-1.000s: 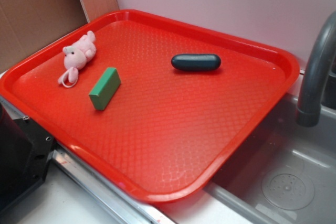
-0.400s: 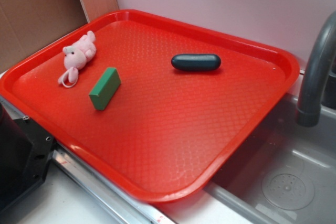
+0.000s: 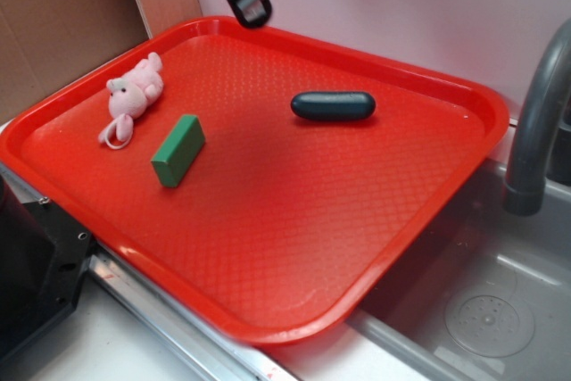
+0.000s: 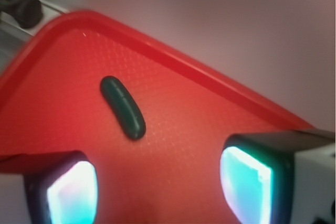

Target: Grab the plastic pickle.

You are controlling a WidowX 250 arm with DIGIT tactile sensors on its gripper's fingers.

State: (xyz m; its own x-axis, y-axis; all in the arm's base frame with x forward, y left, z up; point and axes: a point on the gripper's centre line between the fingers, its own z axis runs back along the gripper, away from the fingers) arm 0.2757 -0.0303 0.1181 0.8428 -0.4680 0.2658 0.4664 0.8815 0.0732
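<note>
Gripper hangs above the far edge of the red tray, jaws spread apart and holding nothing. Plastic pickle lies flat on the tray's far-right area, well apart from the green block and pink plush animal

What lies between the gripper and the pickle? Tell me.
Nothing: only bare red tray separates the gripper from the pickle. The wrist view shows it best; the exterior view agrees.
</note>
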